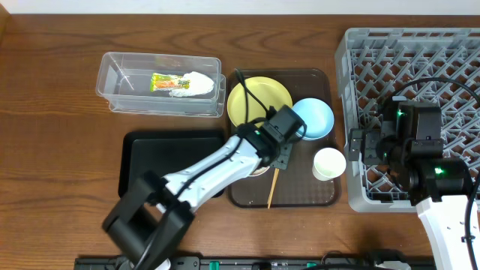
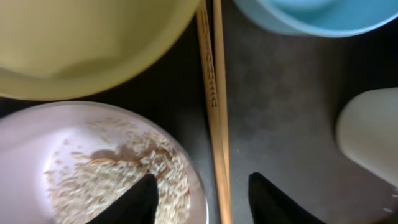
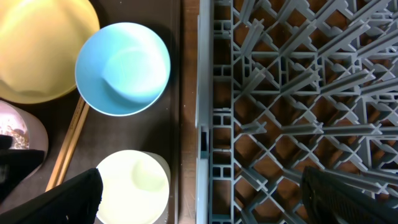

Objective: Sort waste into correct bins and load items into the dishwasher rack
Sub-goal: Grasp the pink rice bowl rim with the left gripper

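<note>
My left gripper [image 1: 276, 144] [image 2: 202, 202] is open. One finger is over the rice scraps [image 2: 112, 174] in the white bowl with pinkish inside [image 2: 37, 149], the other is over the brown tray. The bowl's rim and the chopsticks [image 2: 214, 93] [image 1: 272, 187] lie between them. The yellow plate [image 1: 251, 101], light blue bowl [image 1: 315, 118] and white cup [image 1: 328, 163] sit on the same tray. The snack wrapper with white paper [image 1: 180, 82] lies in the clear tub [image 1: 112, 94]. The black tray [image 1: 150, 161] holds nothing. My right gripper [image 1: 375, 146] [image 3: 202, 199] is open and empty over the left edge of the grey rack [image 1: 420, 60] [image 3: 298, 74].
The brown serving tray [image 1: 315, 195] lies between the black tray and the rack. In the right wrist view the cup [image 3: 134, 186] stands just left of the rack's wall, below the blue bowl [image 3: 122, 68]. Cables run over the plate and the rack.
</note>
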`<act>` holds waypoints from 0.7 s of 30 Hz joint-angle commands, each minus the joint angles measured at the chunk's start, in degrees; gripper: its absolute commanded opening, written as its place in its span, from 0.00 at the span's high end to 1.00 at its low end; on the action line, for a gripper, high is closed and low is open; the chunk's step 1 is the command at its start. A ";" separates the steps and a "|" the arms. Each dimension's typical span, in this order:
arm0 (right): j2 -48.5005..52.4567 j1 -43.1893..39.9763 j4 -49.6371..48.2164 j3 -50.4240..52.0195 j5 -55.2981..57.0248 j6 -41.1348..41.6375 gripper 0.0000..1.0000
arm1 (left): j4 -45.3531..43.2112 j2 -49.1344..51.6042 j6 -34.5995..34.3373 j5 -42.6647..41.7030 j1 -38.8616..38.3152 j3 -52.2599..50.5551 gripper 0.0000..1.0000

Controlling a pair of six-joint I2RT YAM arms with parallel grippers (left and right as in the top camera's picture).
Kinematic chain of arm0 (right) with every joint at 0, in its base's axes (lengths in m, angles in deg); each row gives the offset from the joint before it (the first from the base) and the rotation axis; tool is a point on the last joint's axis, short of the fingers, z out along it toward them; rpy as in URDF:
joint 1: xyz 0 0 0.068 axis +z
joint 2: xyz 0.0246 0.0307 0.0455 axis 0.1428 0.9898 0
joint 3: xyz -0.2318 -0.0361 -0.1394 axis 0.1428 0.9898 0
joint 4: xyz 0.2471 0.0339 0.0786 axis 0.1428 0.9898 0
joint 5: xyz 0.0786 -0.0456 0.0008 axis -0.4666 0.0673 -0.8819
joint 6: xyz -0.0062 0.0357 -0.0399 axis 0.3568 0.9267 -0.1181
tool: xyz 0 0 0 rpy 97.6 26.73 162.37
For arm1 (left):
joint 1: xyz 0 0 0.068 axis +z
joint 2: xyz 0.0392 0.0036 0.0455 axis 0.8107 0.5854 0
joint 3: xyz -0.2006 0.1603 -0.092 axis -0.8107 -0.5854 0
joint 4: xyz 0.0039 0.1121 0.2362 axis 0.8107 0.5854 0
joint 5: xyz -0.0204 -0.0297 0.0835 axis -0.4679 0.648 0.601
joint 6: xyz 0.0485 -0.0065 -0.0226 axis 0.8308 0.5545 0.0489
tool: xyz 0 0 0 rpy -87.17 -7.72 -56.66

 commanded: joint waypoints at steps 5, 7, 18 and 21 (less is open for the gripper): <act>-0.24 0.52 0.39 -1.18 -0.31 -0.44 0.01 | -1.40 4.02 -0.79 2.56 -0.28 -1.05 0.62; -0.24 0.52 0.52 -1.18 -0.31 -0.44 0.01 | -1.42 4.26 -0.81 2.56 -0.28 -1.03 0.68; -0.24 0.52 0.70 -1.18 -0.28 -0.44 0.01 | -0.68 5.90 -0.79 2.32 -0.96 -1.05 0.81; -0.24 0.52 0.70 -1.18 -0.28 -0.46 0.01 | -0.70 5.18 -0.76 2.32 -1.22 -1.03 0.92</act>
